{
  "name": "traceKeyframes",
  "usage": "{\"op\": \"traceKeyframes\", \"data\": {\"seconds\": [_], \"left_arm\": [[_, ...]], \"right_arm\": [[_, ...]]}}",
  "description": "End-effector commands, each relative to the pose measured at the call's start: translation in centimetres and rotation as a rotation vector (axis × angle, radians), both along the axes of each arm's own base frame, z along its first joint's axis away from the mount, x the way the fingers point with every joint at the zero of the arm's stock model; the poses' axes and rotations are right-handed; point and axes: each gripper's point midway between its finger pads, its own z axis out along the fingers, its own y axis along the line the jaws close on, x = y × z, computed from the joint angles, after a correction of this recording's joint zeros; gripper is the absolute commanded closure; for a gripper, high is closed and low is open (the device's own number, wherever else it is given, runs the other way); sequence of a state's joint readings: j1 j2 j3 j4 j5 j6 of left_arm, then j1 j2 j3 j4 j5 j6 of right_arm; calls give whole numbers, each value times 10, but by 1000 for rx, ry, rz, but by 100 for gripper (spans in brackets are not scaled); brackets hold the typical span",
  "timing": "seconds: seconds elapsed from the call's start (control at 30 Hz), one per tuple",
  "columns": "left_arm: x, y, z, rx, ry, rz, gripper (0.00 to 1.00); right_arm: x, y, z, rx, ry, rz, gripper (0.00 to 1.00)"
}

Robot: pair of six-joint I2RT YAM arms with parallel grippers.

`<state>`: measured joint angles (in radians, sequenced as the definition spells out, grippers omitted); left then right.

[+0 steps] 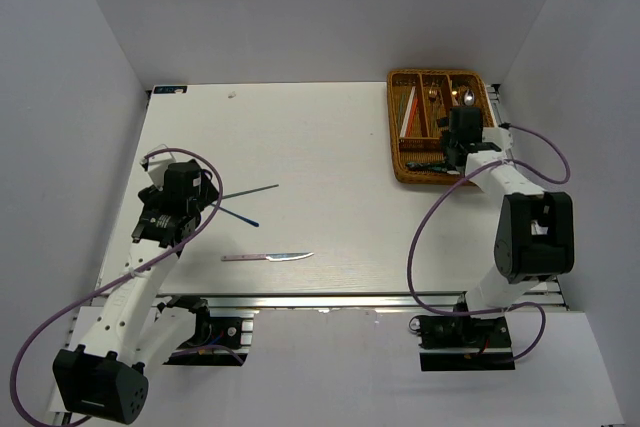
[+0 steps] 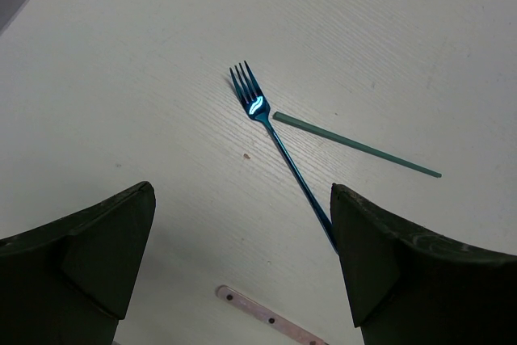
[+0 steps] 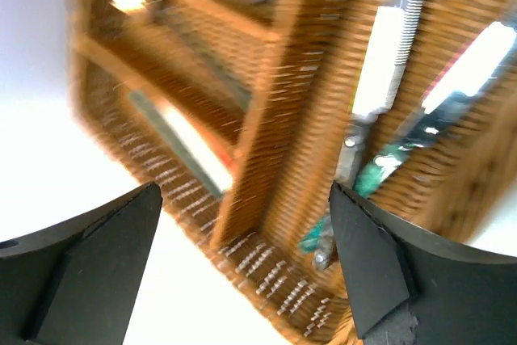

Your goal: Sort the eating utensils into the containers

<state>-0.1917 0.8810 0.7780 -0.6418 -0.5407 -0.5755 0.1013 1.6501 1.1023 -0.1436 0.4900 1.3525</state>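
Top view: three utensils are lying loose on the table [image 1: 330, 147], one fork [image 1: 240, 216], one chopstick [image 1: 250, 191] and one knife [image 1: 268, 257]; the fork is lying diagonally, handle end pointing right and toward the near edge, tines at the left gripper [image 1: 205, 202]; the chopstick is running from beside that gripper to the right and slightly away, the two spreading in a narrow V; the knife is lying nearly left-to-right, nearer the bases, pink handle left, blade tip right; the left fingers [image 2: 97, 248] are standing wide, holding nothing; one tray [image 1: 392, 132] is sitting at the far right corner, long slots running near-to-far, holding further utensils too blurred to count; the right gripper [image 1: 455, 152] is hovering over its near end, fingers [image 3: 89, 272] spread wide and empty
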Motion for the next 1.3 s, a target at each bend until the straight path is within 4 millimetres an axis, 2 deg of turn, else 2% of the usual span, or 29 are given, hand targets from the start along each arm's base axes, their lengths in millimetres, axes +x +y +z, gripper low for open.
{"op": "traceKeyframes", "data": {"seconds": [0.0, 0.03, 0.1, 0.13, 0.17, 0.2, 0.23, 0.27, 0.33, 0.37, 0.4, 0.5, 0.53, 0.57, 0.63, 0.67, 0.73, 0.77, 0.83, 0.87, 0.93, 0.97, 1.03, 1.23, 1.27], "left_arm": [[0, 6, 10, 11, -43, 27, 2], [-2, 10, 13, 13, -48, 51, 2], [-8, 21, 18, 32, -61, 122, 2], [-13, 34, 23, 65, -75, 195, 2], [-19, 41, 26, 56, -92, 246, 2], [-22, 46, 30, 55, -106, 280, 2], [-28, 58, 32, 68, -117, 338, 2], [-35, 64, 35, 61, -132, 386, 2], [-46, 79, 45, 70, -166, 467, 2], [-52, 86, 48, 80, -184, 510, 2], [-59, 91, 55, 75, -219, 541, 2], [-65, 94, 63, 64, -274, 554, 2], [-64, 93, 61, 63, -272, 546, 2], [-63, 92, 60, 61, -267, 532, 2], [-59, 90, 57, 62, -247, 521, 2], [-56, 89, 56, 64, -241, 510, 2], [-48, 83, 49, 53, -212, 463, 2], [-45, 81, 45, 52, -195, 449, 2], [-42, 79, 42, 51, -170, 440, 2], [-41, 79, 40, 53, -161, 437, 2], [-40, 77, 39, 48, -162, 419, 2], [-40, 77, 41, 44, -174, 418, 2], [-41, 77, 41, 44, -178, 418, 2], [-32, 68, 38, 24, -167, 358, 2], [-32, 68, 37, 24, -164, 355, 2]], "right_arm": [[21, 18, 89, -65, -265, 156, 11], [19, 51, 103, -150, -312, 405, 11], [18, 104, 148, -313, -521, 705, 11], [12, 138, 159, -387, -573, 888, 11], [-20, 207, 156, -508, -654, 1294, 11], [-29, 239, 127, -545, -599, 1482, 11], [-57, 262, 101, -574, -446, 1671, 11], [-92, 305, 69, -833, -420, 1897, 11], [-132, 331, 30, -1034, -344, 2056, 11], [-160, 350, 10, -1120, -330, 2126, 11], [-172, 359, -4, -1147, -329, 2190, 11], [-216, 395, -18, -1070, -384, 2366, 15], [-227, 404, -20, -1056, -401, 2403, 16], [-248, 420, -19, -1068, -439, 2449, 17], [-269, 434, -28, -1093, -460, 2509, 17], [-286, 444, -36, -1109, -465, 2547, 17], [-295, 455, -38, -1148, -483, 2573, 17], [-301, 459, -50, -1167, -464, 2599, 18], [-299, 466, -52, -1185, -467, 2617, 20], [-301, 469, -61, -1171, -459, 2643, 20], [-301, 477, -58, -1157, -473, 2663, 20], [-303, 479, -66, -1144, -455, 2684, 20], [-303, 488, -61, -1140, -482, 2683, 21], [-297, 508, -69, -1165, -531, 2686, 23], [-297, 509, -78, -1158, -509, 2706, 24]]}}
